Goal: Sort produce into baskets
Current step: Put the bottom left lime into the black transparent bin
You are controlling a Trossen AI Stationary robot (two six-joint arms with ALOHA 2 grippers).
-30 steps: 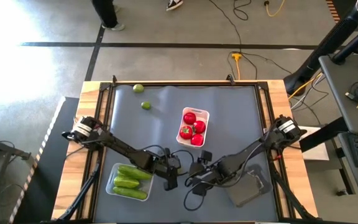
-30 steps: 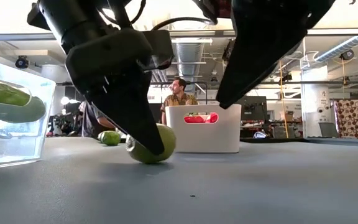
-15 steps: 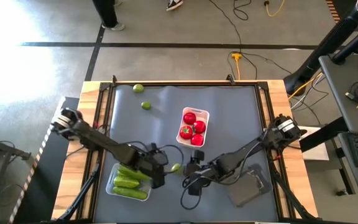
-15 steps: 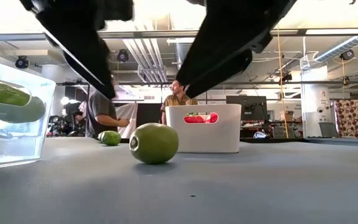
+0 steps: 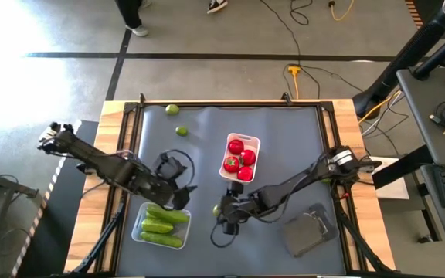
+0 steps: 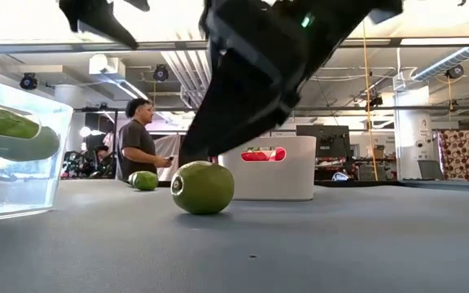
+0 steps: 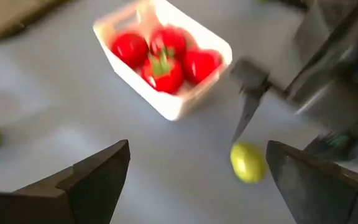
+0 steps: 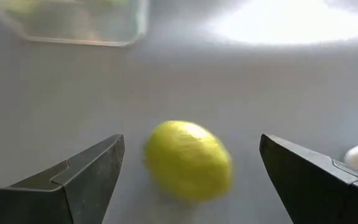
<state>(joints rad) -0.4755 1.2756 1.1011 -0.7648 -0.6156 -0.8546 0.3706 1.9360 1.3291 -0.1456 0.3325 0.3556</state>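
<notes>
Spreading wide, the right gripper (image 8: 188, 180) frames a small round yellow-green lime (image 8: 188, 160) lying loose on the grey mat beside the opaque white tomato tray (image 5: 240, 158); the left gripper (image 5: 178, 176), fingers apart, has released it and pulled back.

left arm (image 5: 99, 162): dark, slim links with black cables looped beside the wrist.
right arm (image 5: 300, 184): dark links, a pale silver collar at the joint near the table's edge, black cables along it.
left gripper (image 7: 197, 180): two dark grey wedge-shaped fingers with flat angular faces.
right gripper (image 8: 191, 177): two matching dark grey tapered fingers; small green light on the housing in the low view.
</notes>
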